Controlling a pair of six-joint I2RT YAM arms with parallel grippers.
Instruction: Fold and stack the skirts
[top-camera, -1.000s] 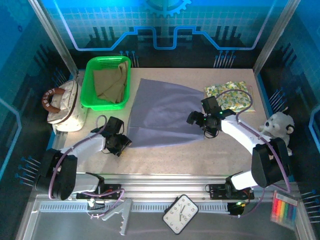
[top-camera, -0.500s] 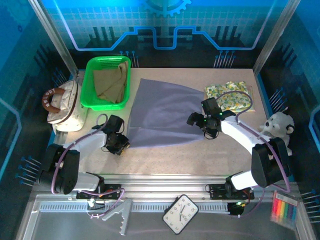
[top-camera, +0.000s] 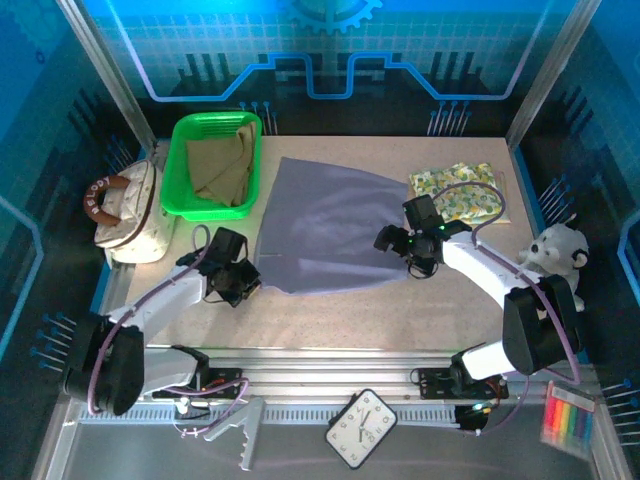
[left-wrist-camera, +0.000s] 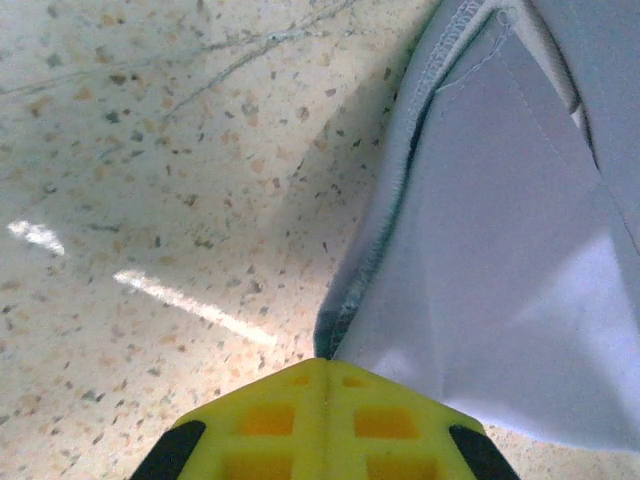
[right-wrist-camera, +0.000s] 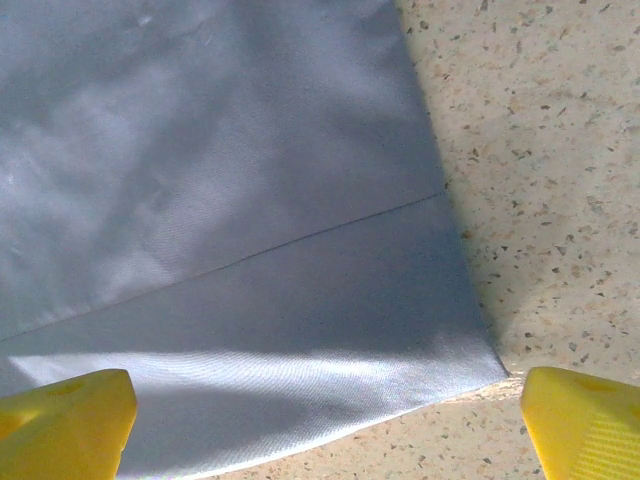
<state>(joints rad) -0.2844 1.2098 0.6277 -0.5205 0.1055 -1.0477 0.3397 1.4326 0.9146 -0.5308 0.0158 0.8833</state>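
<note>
The lavender-grey skirt (top-camera: 330, 225) lies spread flat in the middle of the table. My left gripper (top-camera: 246, 284) is shut on its near-left corner; in the left wrist view the yellow fingertips (left-wrist-camera: 325, 372) meet and pinch the hemmed edge of the cloth (left-wrist-camera: 500, 280). My right gripper (top-camera: 408, 262) hangs open over the near-right corner (right-wrist-camera: 470, 350), one yellow finger (right-wrist-camera: 60, 425) on each side, nothing between them. The yellow-green leafy skirt (top-camera: 460, 190) lies folded at the back right. The khaki skirt (top-camera: 220, 165) sits crumpled in the green basket (top-camera: 171, 175).
A cream handbag (top-camera: 125, 210) with a brown handle stands at the left edge. A white plush toy (top-camera: 555, 250) sits at the right edge. A clock (top-camera: 362, 428) and a pack of markers (top-camera: 567, 415) lie on the near rail below the table.
My left gripper has closed on the lavender skirt's near-left corner and drawn it slightly up and inward. The right gripper has stayed open in place.
</note>
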